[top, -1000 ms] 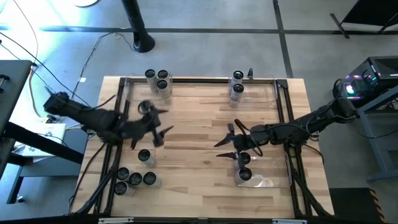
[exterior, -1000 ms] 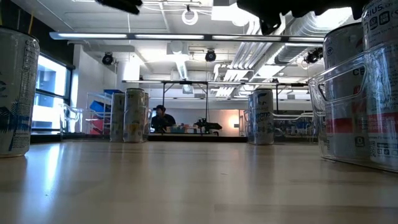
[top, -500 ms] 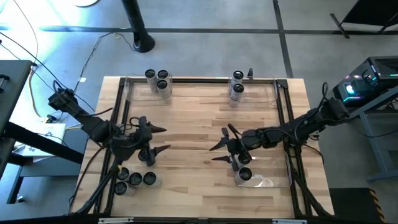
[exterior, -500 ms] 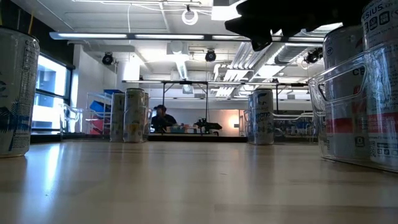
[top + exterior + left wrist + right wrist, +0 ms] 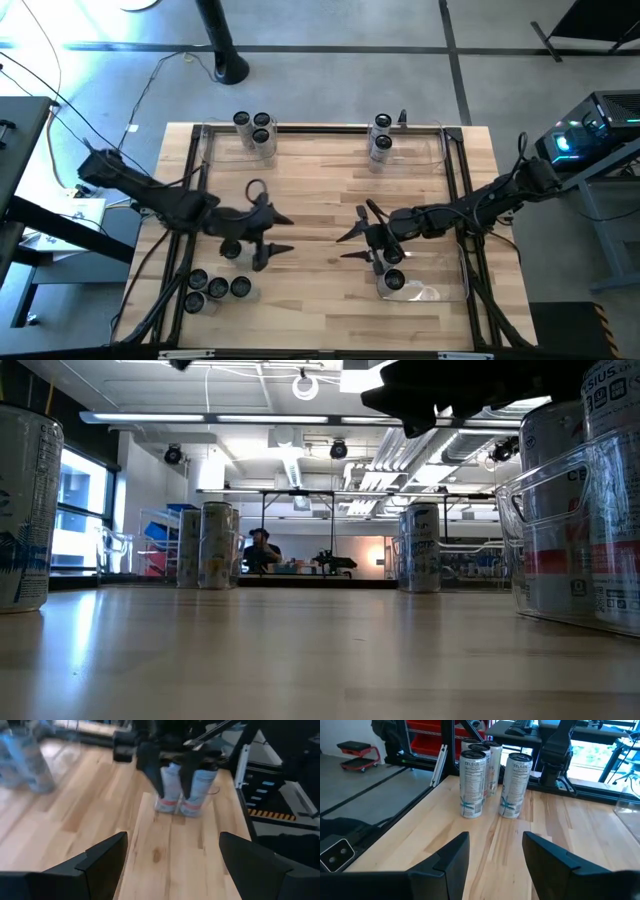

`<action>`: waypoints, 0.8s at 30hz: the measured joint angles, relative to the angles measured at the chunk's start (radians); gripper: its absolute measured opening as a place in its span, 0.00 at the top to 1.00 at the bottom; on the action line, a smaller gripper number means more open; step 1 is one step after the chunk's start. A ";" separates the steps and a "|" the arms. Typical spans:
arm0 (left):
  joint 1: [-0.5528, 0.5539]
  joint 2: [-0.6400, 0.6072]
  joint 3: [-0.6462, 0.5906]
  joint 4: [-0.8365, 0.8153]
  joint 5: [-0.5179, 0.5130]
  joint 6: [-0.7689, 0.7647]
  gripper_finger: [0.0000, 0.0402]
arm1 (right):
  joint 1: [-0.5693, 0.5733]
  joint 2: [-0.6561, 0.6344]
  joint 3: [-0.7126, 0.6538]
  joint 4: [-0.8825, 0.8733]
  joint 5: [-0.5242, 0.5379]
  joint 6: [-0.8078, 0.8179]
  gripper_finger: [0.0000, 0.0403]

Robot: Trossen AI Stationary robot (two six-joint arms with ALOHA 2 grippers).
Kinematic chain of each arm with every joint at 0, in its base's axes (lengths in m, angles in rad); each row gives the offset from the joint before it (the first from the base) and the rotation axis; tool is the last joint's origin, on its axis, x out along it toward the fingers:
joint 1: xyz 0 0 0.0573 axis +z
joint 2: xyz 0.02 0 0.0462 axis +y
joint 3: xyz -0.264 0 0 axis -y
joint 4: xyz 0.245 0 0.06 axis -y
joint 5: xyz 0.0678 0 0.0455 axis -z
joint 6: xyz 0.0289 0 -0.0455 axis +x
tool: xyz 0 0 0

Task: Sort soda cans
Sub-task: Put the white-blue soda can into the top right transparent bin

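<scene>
The small grey soda cans with dark round tops stand in several groups on the light wooden table [image 5: 310, 200]. Three cans [image 5: 253, 127] are in the clear plastic bin at the far left, two [image 5: 380, 140] in the clear bin at the far right, and two more [image 5: 392, 270] in the clear bin at the near right. A loose cluster of four or five cans [image 5: 215, 285] waits at the near left corner; the count is not sure, because the left arm covers one of them.

The left gripper [image 5: 280, 233] hangs above the middle of the table, just right of that cluster, with its two dark fingers spread wide and nothing between them. Its arm reaches in high from the left edge, almost flat over the table. In the left wrist view it looks across the boards toward the right gripper and the two cans near it.

The right gripper [image 5: 352, 232] is stretched in from the right side, just beside the near right bin, with fingers parted about halfway and nothing held. In its wrist view it faces the near left cluster [image 5: 492, 775].

To do this step well, I think one gripper should come level with one outer can of the cluster, close around the middle of its side, and lift straight up, so that the neighbours are not knocked. The two arms face each other closely, so only one should go forward at a time.
</scene>
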 joint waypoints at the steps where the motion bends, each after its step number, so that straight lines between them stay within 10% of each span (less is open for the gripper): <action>1: 0.021 0.014 0.000 0.005 0.023 -0.013 0.23 | 0.000 0.000 0.000 0.000 0.000 -0.001 0.56; 8: 0.130 0.116 0.014 -0.044 0.208 0.021 0.23 | 0.000 0.000 0.000 -0.009 0.000 -0.016 0.56; 13: 0.156 0.191 0.194 -0.479 0.201 0.027 0.23 | 0.000 0.000 0.000 -0.024 0.000 -0.019 0.56; 19: 0.139 0.284 0.445 -0.992 0.227 -0.207 0.23 | 0.000 0.000 0.000 -0.024 0.001 -0.034 0.56; 24: 0.059 0.261 0.439 -1.062 0.267 -0.480 0.23 | 0.000 0.000 0.000 -0.027 0.000 -0.026 0.56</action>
